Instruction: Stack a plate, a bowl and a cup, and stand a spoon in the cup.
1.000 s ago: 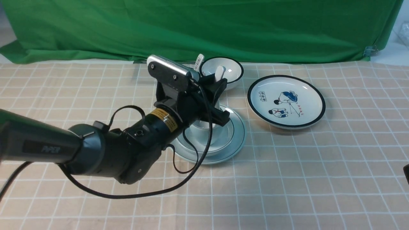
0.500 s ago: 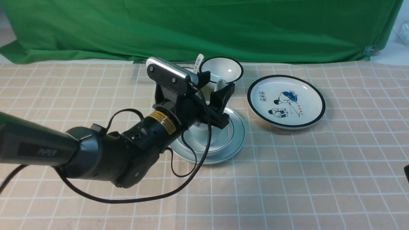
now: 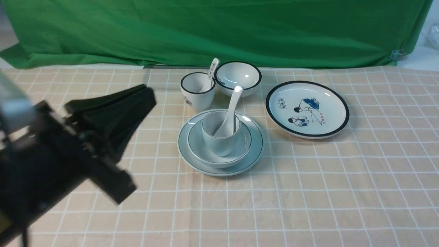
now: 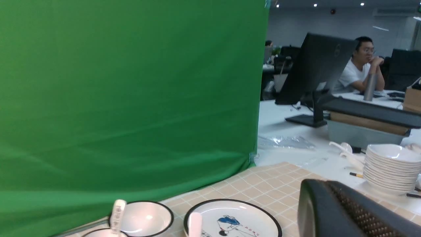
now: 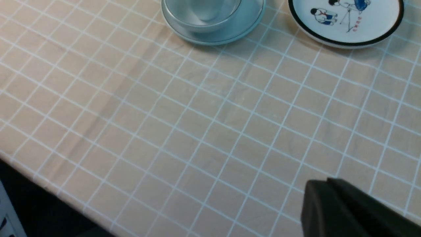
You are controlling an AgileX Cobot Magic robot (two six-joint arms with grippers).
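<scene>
Both closed: my left hand (image 3: 149, 95), my right hand (image 5: 317, 191). The front view shows the spoon (image 3: 233, 102) standing inside the cup (image 3: 219, 144).

We see left arm (image 3: 37, 178) low at left edge of front view, blurred, wrist angled up and forward. Left gripper (image 3: 145, 96) lifted, jaws pressed together, holding nothing. Right arm outside front view. In right wrist view we find right gripper (image 5: 324, 192), jaws closed together, empty.
</scene>
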